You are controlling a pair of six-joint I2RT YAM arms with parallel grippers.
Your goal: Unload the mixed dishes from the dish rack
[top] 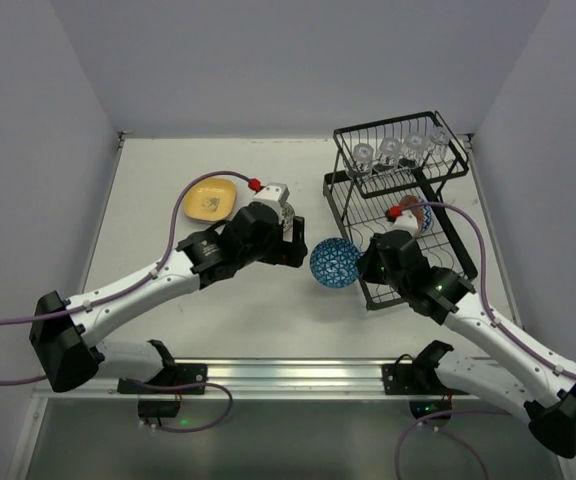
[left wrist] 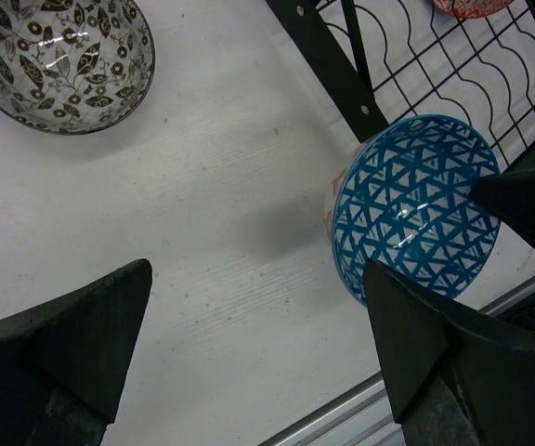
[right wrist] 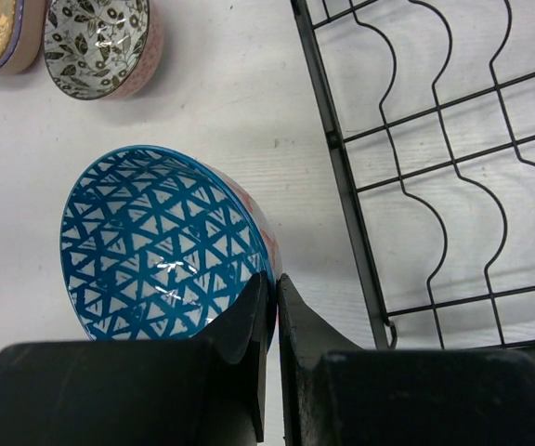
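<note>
My right gripper [right wrist: 275, 297] is shut on the rim of a blue triangle-patterned bowl [right wrist: 161, 246], one finger inside and one outside. It holds the bowl tilted over the table just left of the black wire dish rack [top: 438, 225]. The bowl [top: 335, 262] sits between my two grippers in the top view. My left gripper [left wrist: 258, 344] is open and empty, with the blue bowl [left wrist: 416, 209] just beyond its right finger. A reddish-pink bowl [top: 415, 215] rests in the rack's lower tray. Several clear glasses [top: 398, 152] stand on the upper shelf.
A tan leaf-patterned bowl [right wrist: 96, 46] sits on the table to the left of the rack, also in the left wrist view [left wrist: 58, 60]. A yellow plate [top: 209, 201] lies at the back left. The rack's wavy lower tray [right wrist: 444, 186] is bare on its near side.
</note>
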